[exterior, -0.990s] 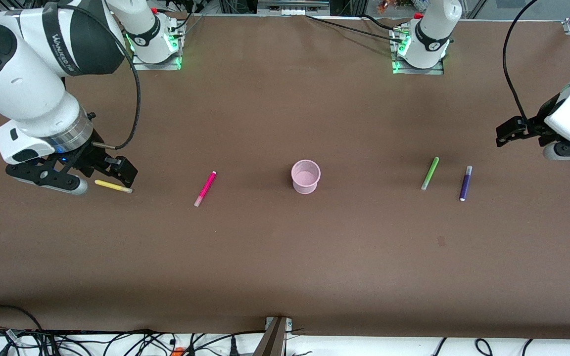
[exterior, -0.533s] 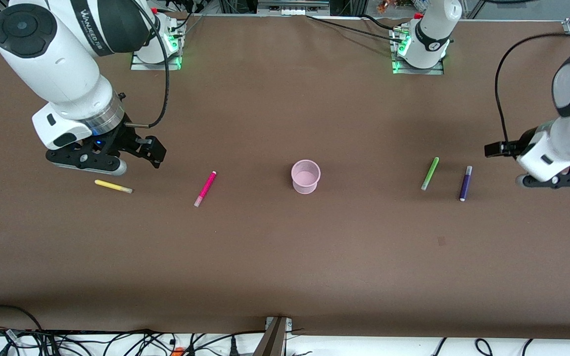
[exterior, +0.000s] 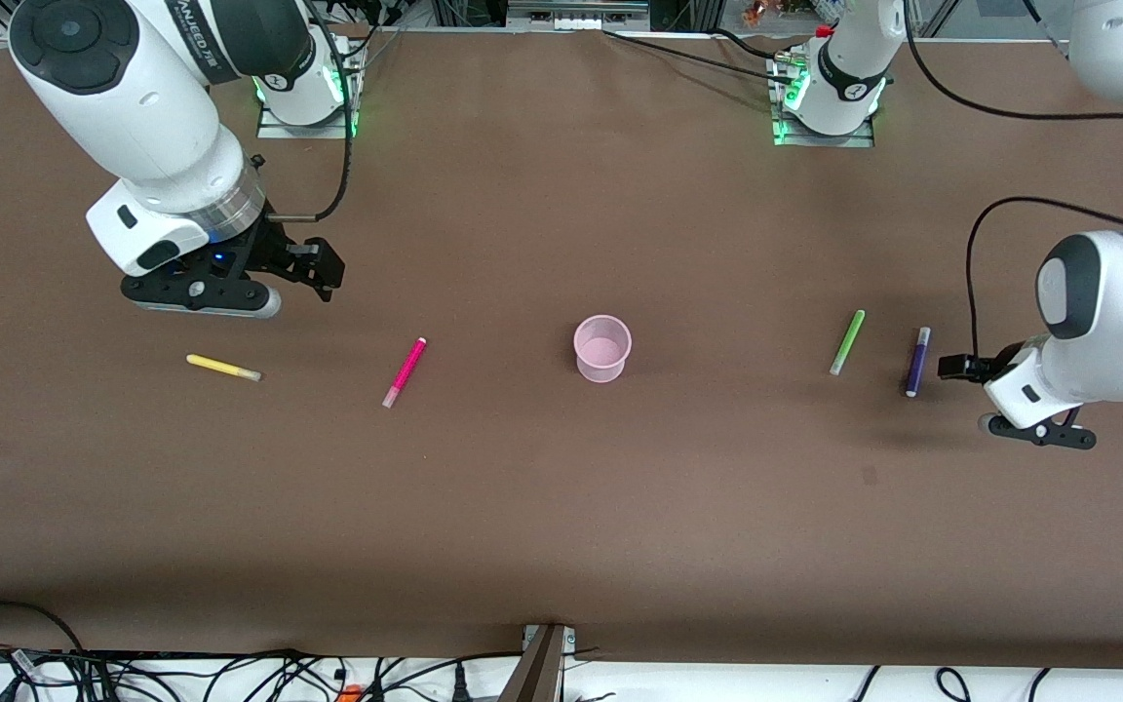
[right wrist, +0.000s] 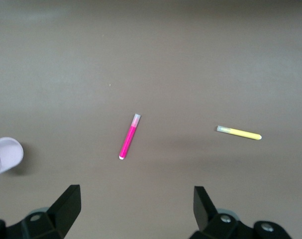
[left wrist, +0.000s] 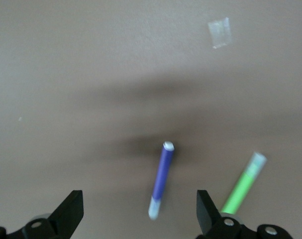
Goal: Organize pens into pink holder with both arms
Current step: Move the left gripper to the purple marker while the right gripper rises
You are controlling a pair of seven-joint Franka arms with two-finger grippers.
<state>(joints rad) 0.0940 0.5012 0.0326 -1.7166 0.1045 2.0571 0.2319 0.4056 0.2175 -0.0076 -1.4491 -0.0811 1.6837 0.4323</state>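
The pink holder [exterior: 602, 348] stands upright at the table's middle and also shows in the right wrist view [right wrist: 4, 155]. Toward the right arm's end lie the magenta pen [exterior: 405, 371] [right wrist: 129, 136] and the yellow pen [exterior: 222, 368] [right wrist: 239, 132]. Toward the left arm's end lie the green pen [exterior: 847, 342] [left wrist: 243, 189] and the purple pen [exterior: 917, 361] [left wrist: 161, 179]. My right gripper [exterior: 206, 292] [right wrist: 136, 209] hangs open and empty over bare table beside the yellow pen. My left gripper [exterior: 1039, 432] [left wrist: 140, 214] is open and empty, low over the table beside the purple pen.
The brown table top [exterior: 561, 507] carries the pens and the holder. A small tape patch [exterior: 870, 475] [left wrist: 220, 33] lies nearer the front camera than the green pen. Cables [exterior: 230, 673] run along the front edge, and the arm bases [exterior: 303, 93] stand along the back edge.
My right gripper has shifted toward the table's middle, leaving the yellow pen lying. My left arm has swung down to beside the purple pen.
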